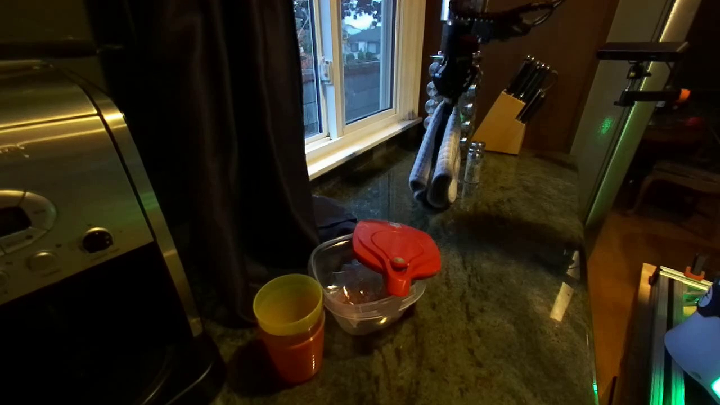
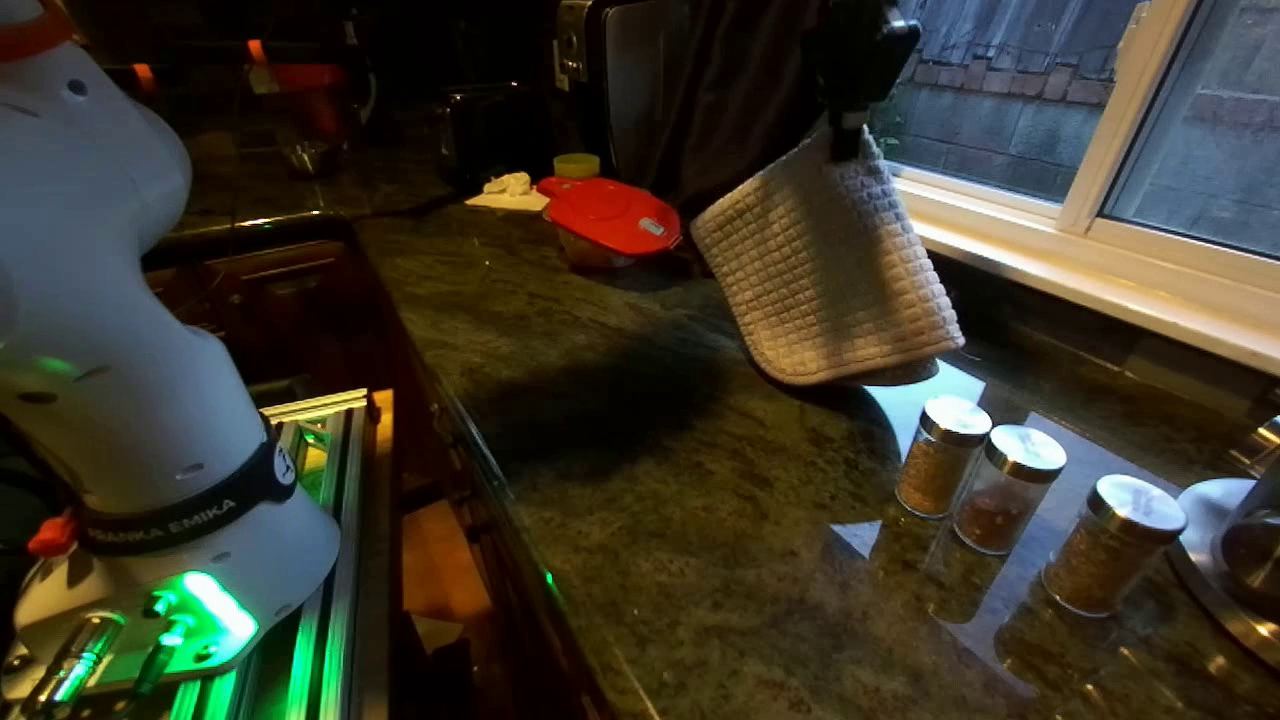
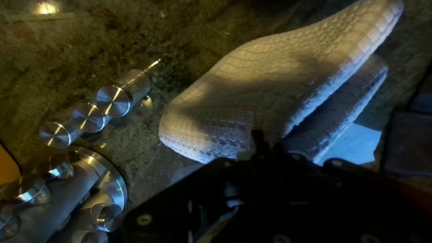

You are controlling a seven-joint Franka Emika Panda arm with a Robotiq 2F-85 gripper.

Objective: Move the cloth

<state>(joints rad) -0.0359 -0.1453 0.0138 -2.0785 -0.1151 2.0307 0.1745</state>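
The cloth is a light grey, waffle-textured piece, folded over so that two layers hang down. It shows in both exterior views and fills the upper middle of the wrist view. My gripper is shut on the cloth's upper part and points down. The cloth hangs tilted from it above the dark stone counter, with its shadow lying apart on the counter. In the wrist view the dark fingers meet at the cloth's near end; the pinched part between them is hidden.
Three spice jars stand near the cloth, beside a round spice rack. A red lid lies on a clear container beside stacked cups. A knife block and window sill border the counter.
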